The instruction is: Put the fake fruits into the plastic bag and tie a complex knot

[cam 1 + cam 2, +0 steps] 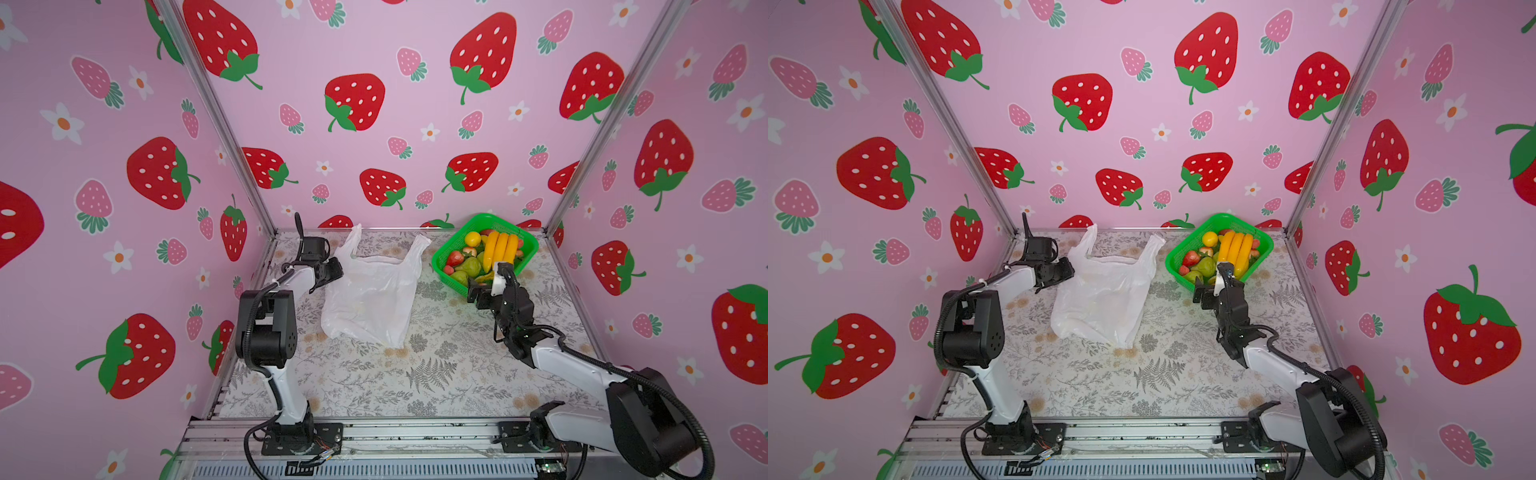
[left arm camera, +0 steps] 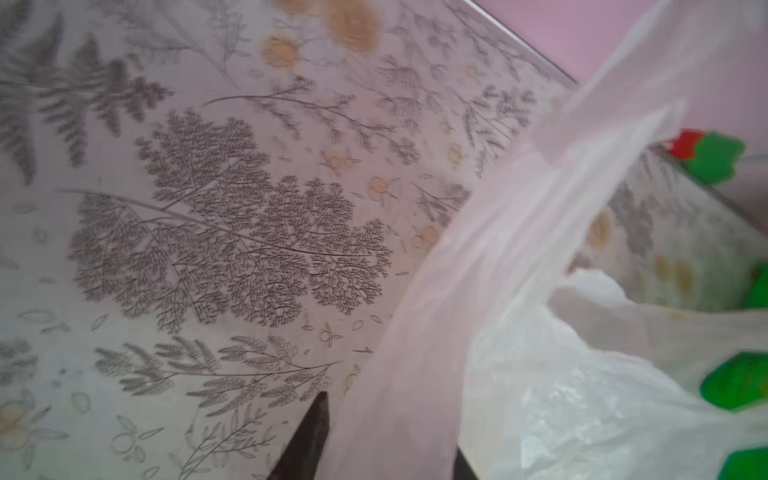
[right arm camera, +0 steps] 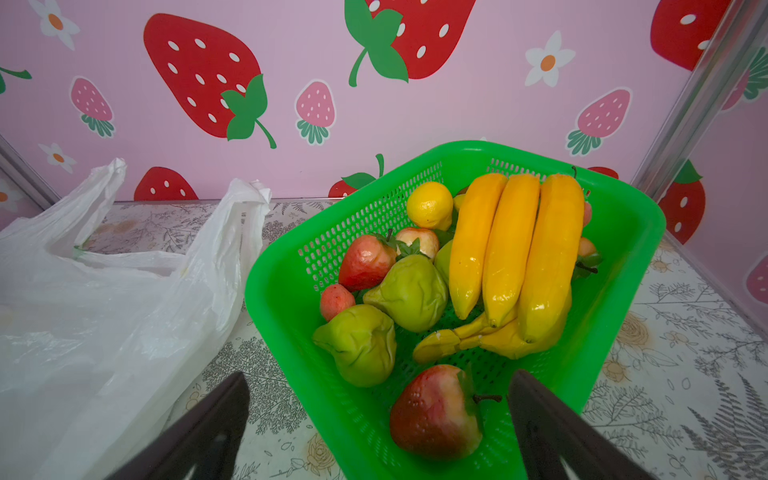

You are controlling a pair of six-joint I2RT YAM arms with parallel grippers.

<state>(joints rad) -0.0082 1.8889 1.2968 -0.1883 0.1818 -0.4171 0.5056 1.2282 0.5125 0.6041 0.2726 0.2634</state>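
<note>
The thin, crinkly white bag (image 1: 370, 299) lies flat on the fern-print table (image 1: 436, 374), its two handles pointing at the back wall; the left gripper (image 2: 386, 457) pinches the bag's edge by one handle. A green mesh basket (image 3: 623, 232) holds glossy plastic fruits (image 3: 511, 257): at least four bananas, one lemon, pears and strawberries. The right gripper (image 3: 378, 419) hovers wide above its near corner, empty.

In the left wrist view, the left pincer (image 2: 374, 449) is cut off by the frame edge and partly covered by the plastic bag (image 2: 478, 291), so its grip cannot be judged. The green basket (image 2: 735, 380) is blurred there. Fruits under the bananas (image 3: 511, 249) are largely hidden.
</note>
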